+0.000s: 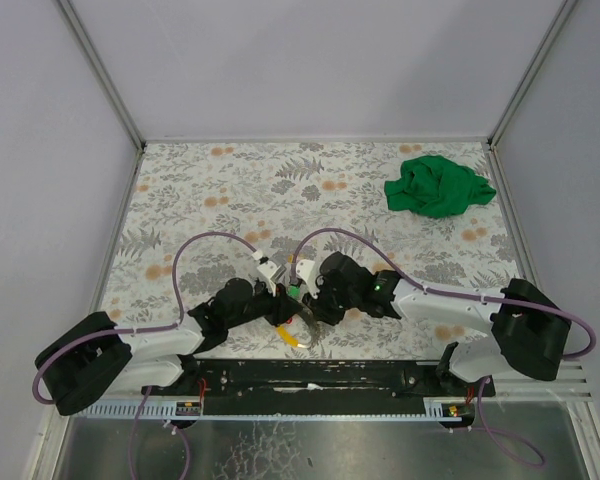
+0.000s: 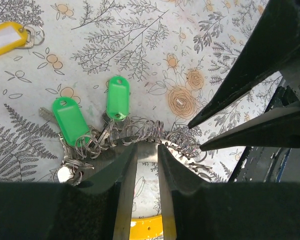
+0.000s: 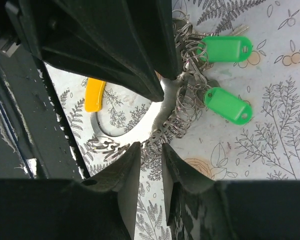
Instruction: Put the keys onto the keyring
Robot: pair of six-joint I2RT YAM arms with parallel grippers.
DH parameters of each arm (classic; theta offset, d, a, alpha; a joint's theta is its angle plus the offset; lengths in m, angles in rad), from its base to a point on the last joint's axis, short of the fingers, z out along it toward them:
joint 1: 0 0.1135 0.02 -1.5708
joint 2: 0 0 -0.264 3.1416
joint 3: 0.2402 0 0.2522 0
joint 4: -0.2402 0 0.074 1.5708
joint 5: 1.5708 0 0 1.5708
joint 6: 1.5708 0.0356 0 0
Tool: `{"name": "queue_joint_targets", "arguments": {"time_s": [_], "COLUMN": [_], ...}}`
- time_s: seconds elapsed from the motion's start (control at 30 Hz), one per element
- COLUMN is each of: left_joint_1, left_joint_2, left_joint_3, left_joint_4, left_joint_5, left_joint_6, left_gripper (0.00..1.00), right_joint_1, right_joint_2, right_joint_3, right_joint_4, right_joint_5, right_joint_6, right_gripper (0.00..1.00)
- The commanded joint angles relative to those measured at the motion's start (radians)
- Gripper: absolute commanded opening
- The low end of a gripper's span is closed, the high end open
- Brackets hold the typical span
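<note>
left gripper (image 2: pixel 146 151) clenched on keyring (image 3: pixel 160 117) edge; right gripper (image 3: pixel 151 148) jaws parted round its coil; green-tag keys (image 2: pixel 70 122) bunched against it; thin pinch could slip, ring drops, keys scatter

Soft, even white light falls from overhead, so shadows on the floral-patterned tabletop (image 1: pixel 230 190) are faint. The top view is sharp. Close to each wrist lens the foreground goes soft, and the silvery-grey metal keyring (image 3: pixel 166 102) flares white, possibly overexposed there.
</note>
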State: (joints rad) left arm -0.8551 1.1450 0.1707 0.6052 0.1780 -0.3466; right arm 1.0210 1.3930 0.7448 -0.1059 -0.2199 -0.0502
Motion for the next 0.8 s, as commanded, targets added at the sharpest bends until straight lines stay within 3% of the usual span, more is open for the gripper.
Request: {"name": "queue_joint_targets", "arguments": {"time_s": [0.0, 0.2, 0.4, 0.77], "left_joint_1": [0.008, 0.008, 0.008, 0.008], "left_joint_2": [-0.02, -0.023, -0.011, -0.033], "left_joint_3": [-0.008, -0.014, -0.019, -0.028], "left_joint_4": [-0.023, -0.019, -0.009, -0.021], "left_joint_5": [-0.008, 0.004, 0.009, 0.001], "left_joint_6": [-0.035, -0.037, -0.046, -0.044], "left_gripper": [0.22, 0.22, 0.22, 0.22], "right_joint_1": [-0.006, -0.005, -0.005, -0.006], "right_joint_2": [0.043, 0.043, 0.082, 0.13], "right_joint_3": [0.083, 0.089, 0.081, 0.089], "right_joint_4": [-0.148, -0.158, -0.097, -0.038], "right_joint_5": [-0.026, -0.062, 0.023, 0.004], "right_joint_6": [0.064, 0.143, 0.037, -0.065], "right_gripper": [0.3, 0.3, 0.31, 0.3]}}
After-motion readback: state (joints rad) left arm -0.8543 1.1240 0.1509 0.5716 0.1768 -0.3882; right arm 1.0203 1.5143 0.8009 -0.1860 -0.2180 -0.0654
